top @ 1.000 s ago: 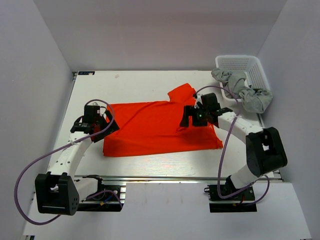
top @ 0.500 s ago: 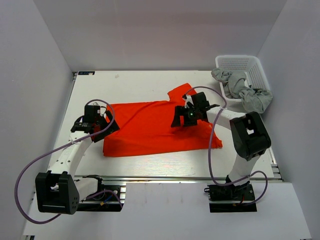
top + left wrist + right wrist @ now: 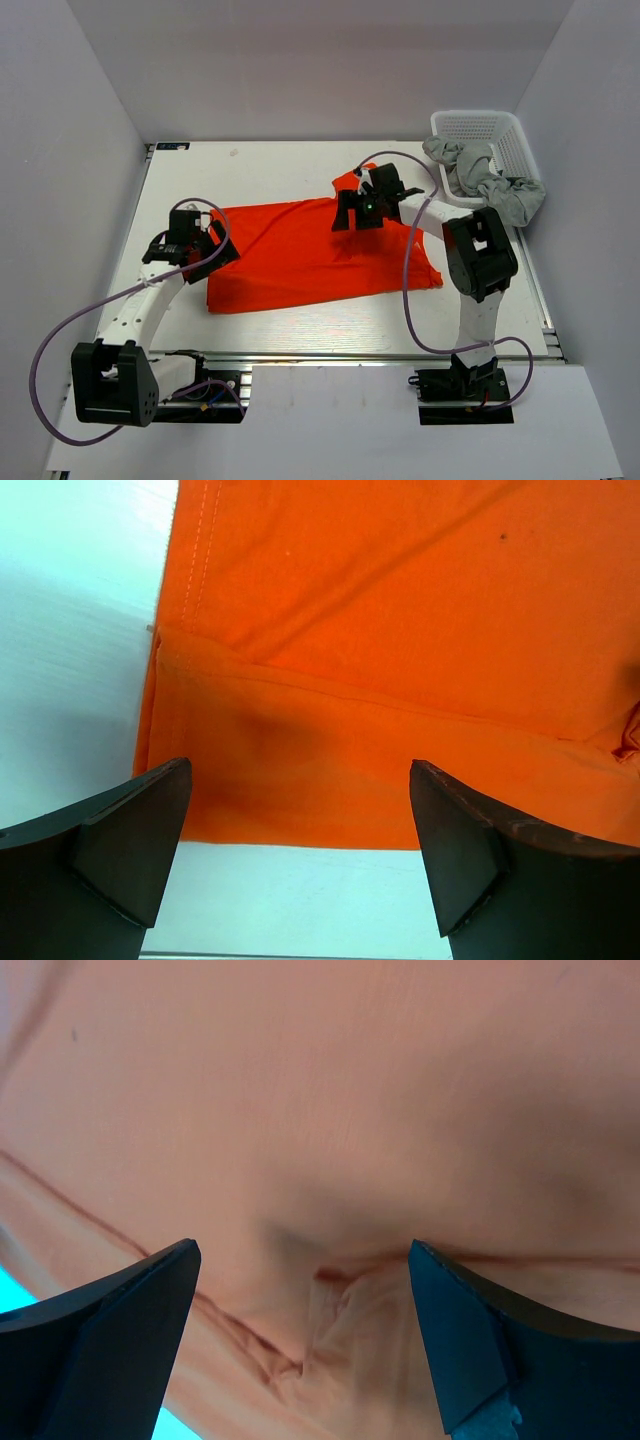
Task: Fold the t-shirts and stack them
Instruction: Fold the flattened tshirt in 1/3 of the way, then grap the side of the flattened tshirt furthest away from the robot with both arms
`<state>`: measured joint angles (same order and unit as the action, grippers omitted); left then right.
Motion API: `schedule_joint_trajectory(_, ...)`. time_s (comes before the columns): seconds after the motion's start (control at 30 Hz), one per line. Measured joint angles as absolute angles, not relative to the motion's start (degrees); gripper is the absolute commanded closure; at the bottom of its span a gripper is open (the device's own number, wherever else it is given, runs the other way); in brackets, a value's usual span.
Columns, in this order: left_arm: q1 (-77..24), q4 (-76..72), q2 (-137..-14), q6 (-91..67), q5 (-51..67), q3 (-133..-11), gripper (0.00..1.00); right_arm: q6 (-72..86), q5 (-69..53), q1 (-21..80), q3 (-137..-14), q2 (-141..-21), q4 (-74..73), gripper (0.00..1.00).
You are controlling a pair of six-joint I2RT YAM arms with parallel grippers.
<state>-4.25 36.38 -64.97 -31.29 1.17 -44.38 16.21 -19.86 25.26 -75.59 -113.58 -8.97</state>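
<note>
The orange-red t-shirt point(image 3: 300, 255) lies spread flat in the middle of the table, one sleeve sticking up at its far right. My left gripper point(image 3: 212, 248) is open and empty, low over the shirt's left edge; the left wrist view shows the hem point(image 3: 400, 680) and bare table between its fingers. My right gripper point(image 3: 348, 212) is open over the shirt's upper right part near the sleeve; the right wrist view shows wrinkled cloth point(image 3: 330, 1290) between its fingers. Pale grey shirts point(image 3: 485, 180) hang bunched over the basket's rim.
The white lattice basket point(image 3: 500, 130) stands at the back right corner. White walls close in the table on three sides. A metal rail point(image 3: 330, 355) runs along the near edge in front of the arm bases.
My right gripper has moved left and toward the back, from the shirt's right side to near the sleeve. The left arm has not moved. The shirt's right edge has shifted slightly.
</note>
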Motion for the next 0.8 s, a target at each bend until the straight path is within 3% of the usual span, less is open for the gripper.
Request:
schedule_joint_trajectory(0.3, -4.0, 34.3, -72.7, -31.5, -0.6, -50.7, 0.00, 14.3, -8.1, 24.6, -90.6, -115.1, -14.2, 0.10)
schedule_joint_trajectory(0.53, -3.2, 32.7, -88.5, -31.5, -9.5, -67.0, 0.00, 13.2, 1.9, 21.3, -113.4, -127.3, -20.1, 0.10)
schedule_joint_trajectory(0.8, -0.6, 31.2, -107.3, -30.2, -12.8, -78.3, 0.00, 8.0, 4.7, 15.9, -122.0, -138.7, -20.0, 0.10)
